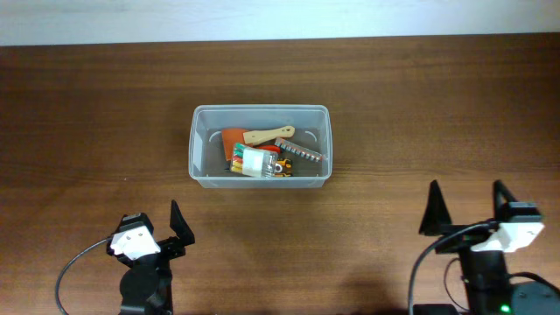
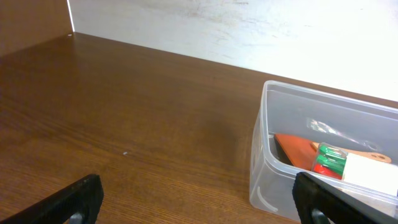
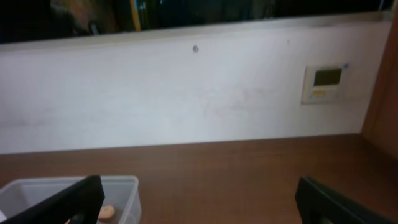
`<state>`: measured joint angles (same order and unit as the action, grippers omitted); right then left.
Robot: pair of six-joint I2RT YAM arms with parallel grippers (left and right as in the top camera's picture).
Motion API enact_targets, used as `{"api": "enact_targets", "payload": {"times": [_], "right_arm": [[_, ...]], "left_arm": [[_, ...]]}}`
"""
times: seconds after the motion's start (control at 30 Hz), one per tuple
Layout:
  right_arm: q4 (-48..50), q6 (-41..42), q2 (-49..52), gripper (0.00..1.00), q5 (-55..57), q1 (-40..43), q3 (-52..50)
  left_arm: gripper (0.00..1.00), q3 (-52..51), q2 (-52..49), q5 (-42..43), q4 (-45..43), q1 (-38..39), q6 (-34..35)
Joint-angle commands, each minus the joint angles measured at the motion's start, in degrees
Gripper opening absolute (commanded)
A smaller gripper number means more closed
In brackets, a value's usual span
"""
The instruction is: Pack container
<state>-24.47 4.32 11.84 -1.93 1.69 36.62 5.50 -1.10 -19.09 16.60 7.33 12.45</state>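
The clear plastic container (image 1: 261,112) stands at the middle of the brown table. Inside lie an orange scraper (image 1: 234,137), a wooden-handled tool (image 1: 269,134), a small clear box of coloured markers (image 1: 252,161) and a toothed metal tool (image 1: 300,151). The container also shows in the left wrist view (image 2: 273,168) and the right wrist view (image 3: 124,186). My left gripper (image 1: 162,229) is open and empty near the front left edge. My right gripper (image 1: 466,208) is open and empty at the front right. Both are well apart from the container.
A white wall runs behind the table's far edge, with a small wall panel (image 3: 325,83) in the right wrist view. Bare wooden table surface (image 1: 394,219) surrounds the container.
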Motion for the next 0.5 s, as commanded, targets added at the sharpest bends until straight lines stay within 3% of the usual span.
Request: {"api": "enact_targets", "payload": {"times": [0.0,0.47], "right_arm": [[4.1,0.9,-4.5,0.99,-1.0,0.2,-7.2],[15.5,0.9,-10.3,0.99,-0.6,0.2,-22.3]], "left_arm": [[0.99,-0.2,0.4,-0.2,0.1,0.2,-0.5],[0.99,-0.2,0.4,-0.2,0.1,0.2,-0.5]]}}
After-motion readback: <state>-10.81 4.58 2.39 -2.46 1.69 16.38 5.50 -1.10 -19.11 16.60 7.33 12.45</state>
